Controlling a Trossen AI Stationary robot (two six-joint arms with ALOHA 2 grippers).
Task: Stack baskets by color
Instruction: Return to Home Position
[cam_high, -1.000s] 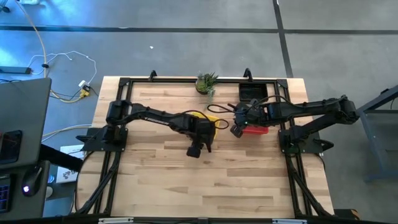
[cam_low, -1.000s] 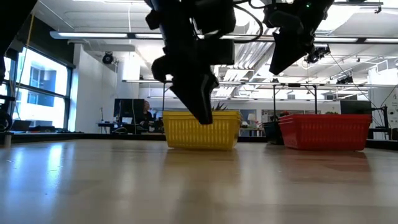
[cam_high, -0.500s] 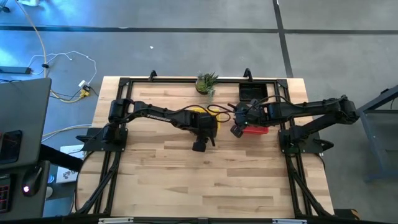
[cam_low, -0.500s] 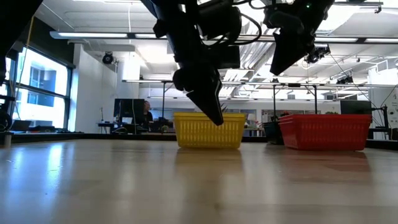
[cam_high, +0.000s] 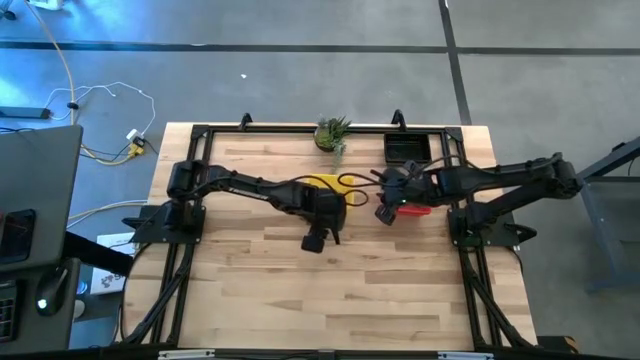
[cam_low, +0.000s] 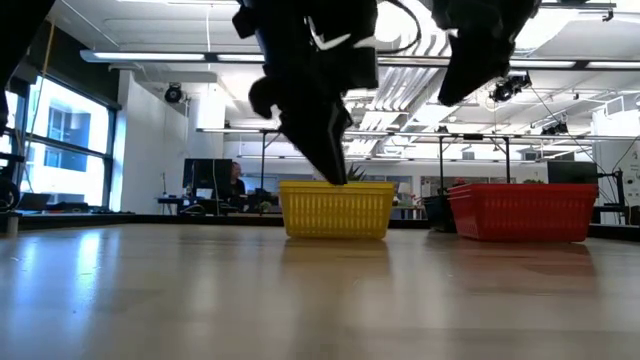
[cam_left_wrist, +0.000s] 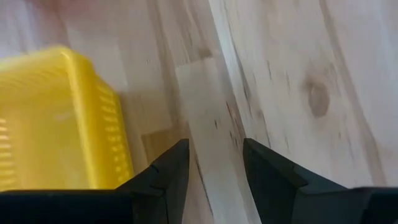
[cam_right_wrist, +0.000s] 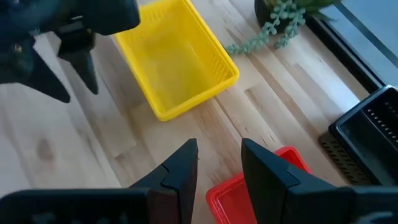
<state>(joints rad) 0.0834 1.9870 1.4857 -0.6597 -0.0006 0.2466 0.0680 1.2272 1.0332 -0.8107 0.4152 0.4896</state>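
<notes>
A yellow basket (cam_high: 326, 183) stands on its base at mid-table toward the far side, also in the low view (cam_low: 336, 208). A red basket (cam_high: 412, 209) stands on the table to its right, and a black basket (cam_high: 407, 148) at the far edge behind the red one. My left gripper (cam_left_wrist: 214, 158) hangs open just above the wood on the near side of the yellow basket (cam_left_wrist: 59, 118), with only bare table between its fingers. My right gripper (cam_right_wrist: 219, 155) is open in the air over the gap between the yellow basket (cam_right_wrist: 177, 59) and the red basket (cam_right_wrist: 231, 198).
A small potted plant (cam_high: 332, 132) stands at the far edge, behind the yellow basket. A black frame rail (cam_high: 300, 127) runs along the far edge and the table's sides. Bare wood (cam_high: 330, 300) makes up the near half of the table.
The yellow basket has slid a little toward the table's right, closer to the red basket, then stayed put. My left gripper swung that way alongside it, then came back toward the near edge and rose slightly. It stayed open.
</notes>
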